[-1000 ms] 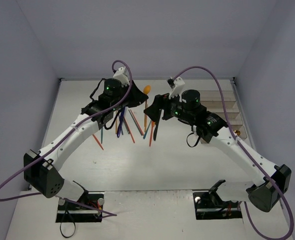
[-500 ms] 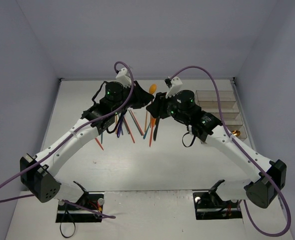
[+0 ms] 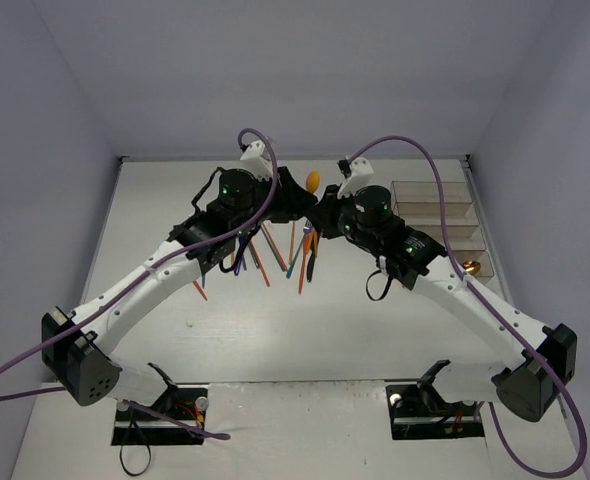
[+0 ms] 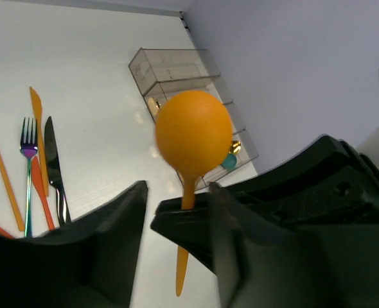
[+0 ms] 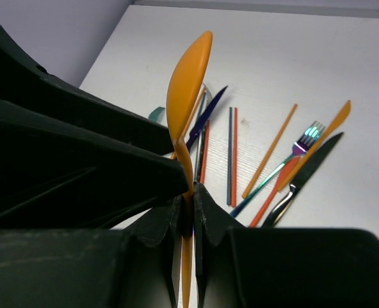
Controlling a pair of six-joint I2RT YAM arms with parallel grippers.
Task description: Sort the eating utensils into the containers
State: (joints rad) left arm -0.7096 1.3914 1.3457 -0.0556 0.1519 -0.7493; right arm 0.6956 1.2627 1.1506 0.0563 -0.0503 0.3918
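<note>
An orange spoon [image 3: 313, 181] is held upright above the table's far middle, bowl up. My right gripper [image 5: 188, 206] is shut on its handle below the bowl [image 5: 188, 83]. My left gripper [image 4: 176, 237] stands open around the same handle, its jaws apart on either side and off the spoon [image 4: 193, 135]. The two grippers meet tip to tip [image 3: 310, 205]. The other eating utensils [image 3: 275, 250] lie in a loose fan on the table below: orange, navy, black and red pieces, with an iridescent fork [image 5: 305, 138] among them. The containers [image 3: 440, 215] stand in a row at the far right.
A gold spoon [image 3: 472, 266] lies in the nearest container. In the left wrist view, gold and teal pieces [image 4: 231, 154] show inside the containers [image 4: 176, 70]. Purple cables arch over both arms. Side walls bound the table left and right.
The right gripper has closed on the orange spoon's handle. The left gripper, shut on it before, has opened. The left wrist and the spoon have shifted a little to the right.
</note>
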